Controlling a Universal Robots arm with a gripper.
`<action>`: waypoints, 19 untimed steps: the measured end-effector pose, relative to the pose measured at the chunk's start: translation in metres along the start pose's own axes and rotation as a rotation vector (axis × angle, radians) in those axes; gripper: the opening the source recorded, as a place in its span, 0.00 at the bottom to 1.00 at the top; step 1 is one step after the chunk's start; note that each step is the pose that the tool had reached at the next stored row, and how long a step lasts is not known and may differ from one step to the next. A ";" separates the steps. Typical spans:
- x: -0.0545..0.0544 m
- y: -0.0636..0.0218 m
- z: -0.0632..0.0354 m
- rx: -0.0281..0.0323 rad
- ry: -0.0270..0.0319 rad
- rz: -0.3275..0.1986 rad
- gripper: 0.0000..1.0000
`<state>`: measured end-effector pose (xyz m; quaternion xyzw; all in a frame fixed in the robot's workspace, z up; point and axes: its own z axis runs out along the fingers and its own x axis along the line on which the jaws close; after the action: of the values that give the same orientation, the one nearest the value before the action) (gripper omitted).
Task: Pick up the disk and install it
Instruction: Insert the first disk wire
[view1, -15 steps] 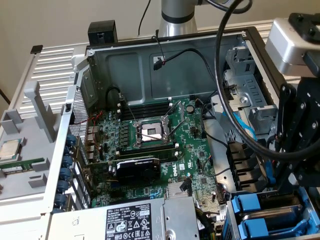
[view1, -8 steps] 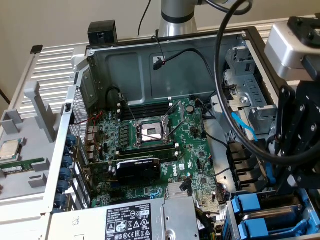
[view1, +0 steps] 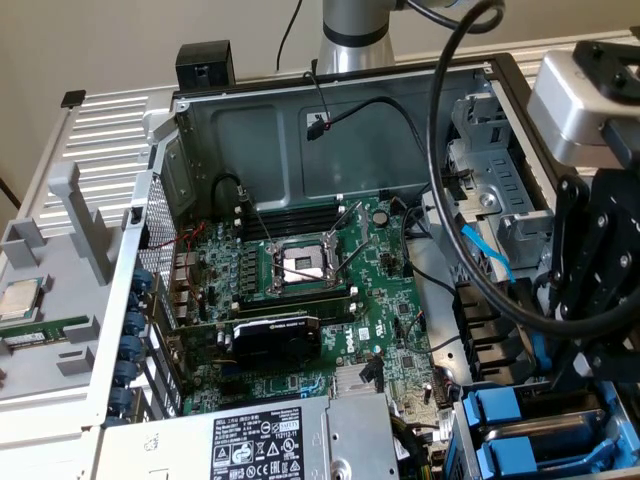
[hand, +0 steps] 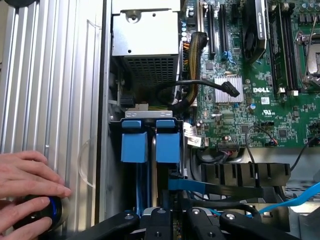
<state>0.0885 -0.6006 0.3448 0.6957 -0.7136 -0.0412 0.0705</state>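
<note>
At nine o'clock of the exterior view, a small square silver CPU chip (view1: 20, 300) lies in a grey plastic tray, well apart from the work. The open grey steel computer case (view1: 330, 130) sits at the centre with its green motherboard (view1: 390, 300) exposed, and a large grey power-supply box (view1: 250, 440) sits at six o'clock.

At three o'clock the black gripper (view1: 588, 300) hangs over the case's drive bay. I cannot tell whether its jaws are apart, together or clamped on anything.

At five o'clock, two blue plastic carriers stand side by side in the bay. The disk (view1: 497, 415), a flat silver drive framed in blue, looks to be one of them, though which one is unclear.

In the wrist view the gripper (hand: 172, 225) is directly over those carriers (hand: 167, 140). A person's hands (hand: 27, 175) rest on a round black-and-blue object (hand: 37, 212) on the ribbed surface.

The disk seems to be at or near its slot, but whether it is fully seated does not show.
</note>
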 end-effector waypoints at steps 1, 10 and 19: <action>0.000 0.0000 0.0000 0.0000 0.0001 0.000 0.17; 0.000 -0.0004 0.0023 0.0000 0.0001 0.000 0.17; -0.001 0.0003 0.0038 0.0000 -0.0002 0.001 0.17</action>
<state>0.0876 -0.5997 0.3411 0.6955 -0.7138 -0.0412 0.0704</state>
